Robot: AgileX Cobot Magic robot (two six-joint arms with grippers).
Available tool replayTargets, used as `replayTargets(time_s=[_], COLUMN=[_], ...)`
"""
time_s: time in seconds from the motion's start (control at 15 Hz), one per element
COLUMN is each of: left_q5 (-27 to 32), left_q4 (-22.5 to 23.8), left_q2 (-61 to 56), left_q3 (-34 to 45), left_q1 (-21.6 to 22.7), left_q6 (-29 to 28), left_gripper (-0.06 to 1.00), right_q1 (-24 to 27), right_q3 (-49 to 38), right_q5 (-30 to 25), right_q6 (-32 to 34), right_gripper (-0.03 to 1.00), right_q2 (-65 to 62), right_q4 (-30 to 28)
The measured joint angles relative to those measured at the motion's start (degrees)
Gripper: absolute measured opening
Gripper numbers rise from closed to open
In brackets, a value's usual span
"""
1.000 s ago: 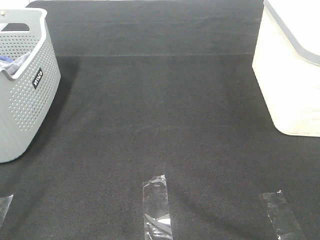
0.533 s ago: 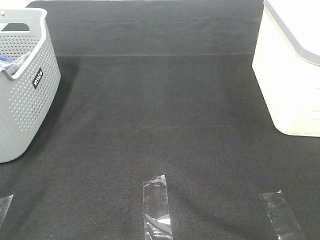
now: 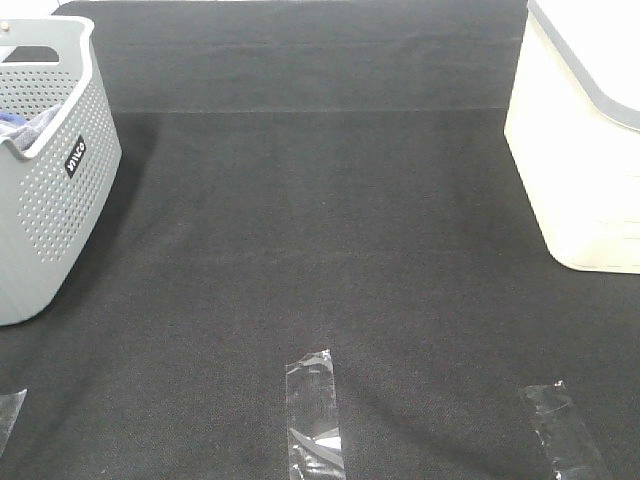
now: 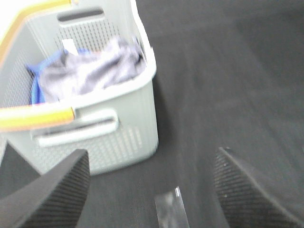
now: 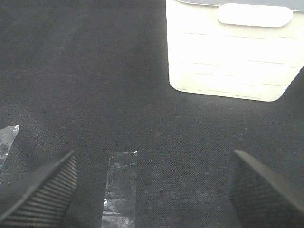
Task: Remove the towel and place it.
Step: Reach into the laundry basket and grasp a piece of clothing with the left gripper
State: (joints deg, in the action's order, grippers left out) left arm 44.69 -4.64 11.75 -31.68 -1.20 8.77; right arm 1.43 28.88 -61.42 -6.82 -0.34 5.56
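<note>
The slate-grey towel (image 4: 92, 69) lies crumpled inside the grey perforated basket (image 4: 128, 128); in the exterior high view only a bit of the towel (image 3: 30, 128) shows over the rim of the basket (image 3: 55, 210) at the far left. My left gripper (image 4: 152, 190) hovers above the mat in front of the basket, open and empty. My right gripper (image 5: 152, 190) hangs over the mat short of the white bin, open and empty. Neither gripper shows in the exterior high view.
A brighter blue cloth (image 4: 40, 76) lies under the towel in the basket. A white bin (image 3: 585, 140) with a grey rim stands at the right, seen also as the white bin (image 5: 235, 52). Clear tape strips (image 3: 315, 415) (image 3: 565, 430) (image 5: 121, 187) mark the black mat's front.
</note>
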Motion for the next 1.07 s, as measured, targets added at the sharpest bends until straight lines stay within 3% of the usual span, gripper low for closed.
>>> replayTargets(time_s=[0.2,0.33,0.6,0.8,1.07], left_q5=[-16.3,-22.6,-23.5,-20.8,-12.3], left_q4=[0.0,0.0,0.5,1.6,9.6], left_q2=[10.6,21.0,39.3,52.0,66.3], left_q3=[-0.1,-2.5,-11.6,-21.0,-34.0], left_q1=[0.0,0.0,0.0,0.0,0.0], left_q6=[0.0,0.0,-0.3,-4.0,-11.9], left_gripper=[0.70,0.70,0.70,0.70,0.70], right_q1=[0.0,0.0,0.0,0.0,0.0], right_q3=[0.0,0.0,0.0,0.0,0.0], right_q5=[0.0,0.0,0.0,0.0,0.0], right_q6=[0.0,0.0,0.0,0.0,0.0], right_gripper=[0.81,0.81,0.81,0.81,0.81], right_q2=[0.0,0.0,0.0,0.0,0.0], right_q4=[0.0,0.0,0.0,0.0,0.0])
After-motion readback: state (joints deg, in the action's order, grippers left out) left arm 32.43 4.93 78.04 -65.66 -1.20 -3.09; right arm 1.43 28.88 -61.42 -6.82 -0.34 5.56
